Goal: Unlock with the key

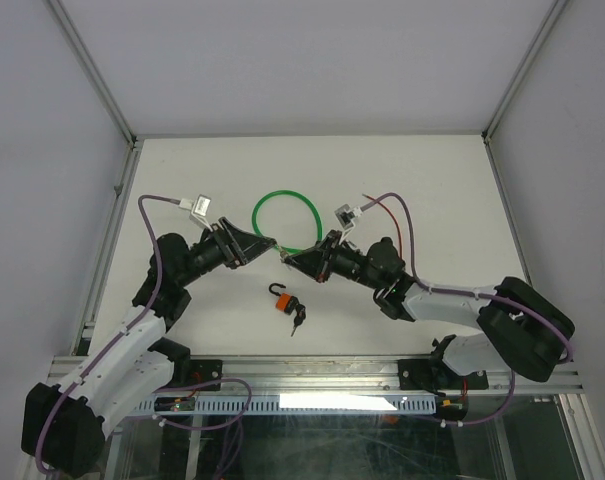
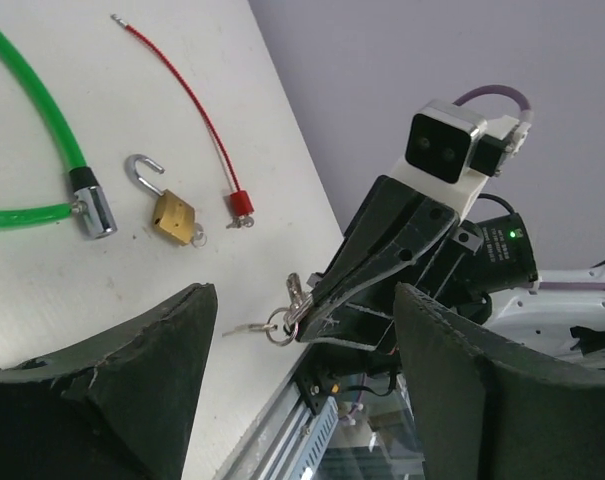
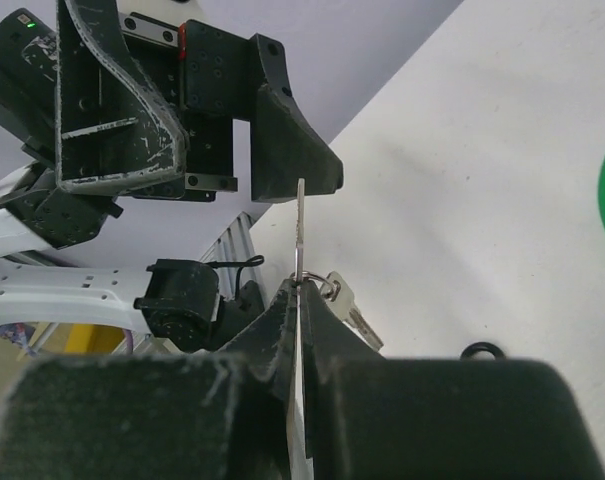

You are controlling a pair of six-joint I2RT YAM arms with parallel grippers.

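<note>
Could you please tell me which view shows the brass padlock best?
The left wrist view: the brass padlock lies in plain sight, shackle open, beside the green cable's end. The top and right wrist views do not show it.

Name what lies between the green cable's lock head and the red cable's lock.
A brass padlock, shackle open, lies between the green cable's lock head and the red cable's lock, touching neither. The left wrist view shows it.
</note>
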